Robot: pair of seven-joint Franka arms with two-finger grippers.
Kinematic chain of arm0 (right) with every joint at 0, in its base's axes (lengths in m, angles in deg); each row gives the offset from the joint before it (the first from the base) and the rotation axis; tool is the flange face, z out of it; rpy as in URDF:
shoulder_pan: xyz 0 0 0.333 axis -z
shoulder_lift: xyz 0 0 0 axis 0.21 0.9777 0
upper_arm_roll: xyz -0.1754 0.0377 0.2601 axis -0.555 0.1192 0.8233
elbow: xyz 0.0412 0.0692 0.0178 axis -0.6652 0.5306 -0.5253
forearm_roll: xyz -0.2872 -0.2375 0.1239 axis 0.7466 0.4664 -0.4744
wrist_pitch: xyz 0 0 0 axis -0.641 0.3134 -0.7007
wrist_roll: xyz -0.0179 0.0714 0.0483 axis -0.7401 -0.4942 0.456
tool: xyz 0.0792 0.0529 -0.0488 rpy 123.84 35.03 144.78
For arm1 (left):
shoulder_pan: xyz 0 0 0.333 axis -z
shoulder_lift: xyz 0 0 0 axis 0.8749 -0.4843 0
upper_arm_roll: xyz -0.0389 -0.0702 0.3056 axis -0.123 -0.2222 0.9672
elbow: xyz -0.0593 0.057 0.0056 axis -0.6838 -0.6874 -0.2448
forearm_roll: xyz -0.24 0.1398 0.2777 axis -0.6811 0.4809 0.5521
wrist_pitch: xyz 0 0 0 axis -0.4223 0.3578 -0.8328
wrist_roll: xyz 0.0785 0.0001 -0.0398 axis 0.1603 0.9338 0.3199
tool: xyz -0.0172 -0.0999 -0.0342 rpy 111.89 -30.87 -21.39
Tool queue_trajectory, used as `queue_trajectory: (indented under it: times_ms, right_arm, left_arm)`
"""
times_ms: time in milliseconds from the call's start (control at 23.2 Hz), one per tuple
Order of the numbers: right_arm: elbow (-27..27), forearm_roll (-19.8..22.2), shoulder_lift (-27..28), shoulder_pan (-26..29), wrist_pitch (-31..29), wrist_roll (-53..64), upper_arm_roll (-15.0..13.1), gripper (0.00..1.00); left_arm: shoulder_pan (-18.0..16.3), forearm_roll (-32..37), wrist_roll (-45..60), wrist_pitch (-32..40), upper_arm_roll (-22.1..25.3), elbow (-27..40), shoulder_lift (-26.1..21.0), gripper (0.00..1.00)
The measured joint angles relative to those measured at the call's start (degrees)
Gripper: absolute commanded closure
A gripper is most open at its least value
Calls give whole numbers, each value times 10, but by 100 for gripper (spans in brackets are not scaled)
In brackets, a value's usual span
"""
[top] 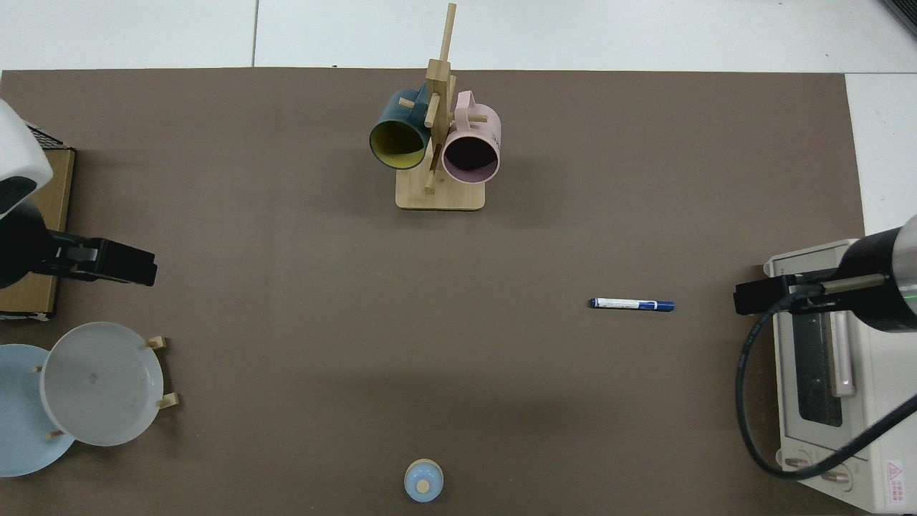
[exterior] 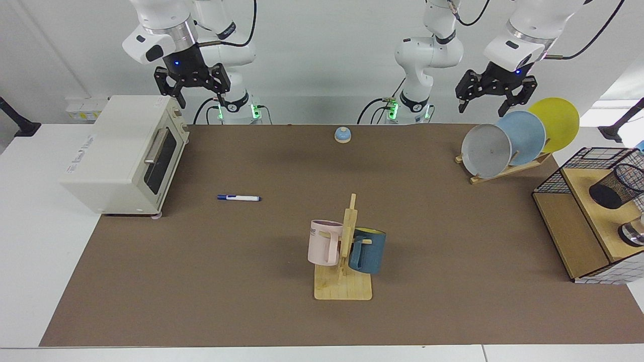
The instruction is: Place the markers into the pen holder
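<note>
Your marker [exterior: 239,198] lies flat on the counter [exterior: 282,301], at 3 o'clock from the toaster oven [exterior: 126,153]. Pen holder [exterior: 616,187] stands upright on the wire rack's wooden shelf. Right claw [exterior: 188,93] hangs wide above the oven; left claw [exterior: 490,100] wide over the plates [exterior: 520,136].

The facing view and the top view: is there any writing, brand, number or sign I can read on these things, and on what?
"WE": the end of a dark print on the pale pink ceramic mug hanging on the wooden rack; the rest is hidden.
Grey print on the cream toaster oven's side: too blurred to read.
Red warning triangle sticker on the oven's corner in the top view: its text is too small to read.
White-barrelled, blue-capped marker's label: too small to read.
</note>
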Motion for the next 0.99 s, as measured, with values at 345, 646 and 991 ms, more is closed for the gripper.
queue_trajectory:
  times_ms: [345, 646, 991]
  right_arm:
    - [0, 0, -1, 0, 0, -1, 0, 0]
    - [1, 0, -1, 1, 0, -1, -1, 0]
    - [10, 0, -4, 1, 0, -14, -2, 0]
  left_arm:
    - [0, 0, 0, 0, -1, 0, 0, 0]
    - [0, 0, 0, 0, -2, 0, 0, 0]
    - [0, 0, 0, 0, -3, 0, 0, 0]
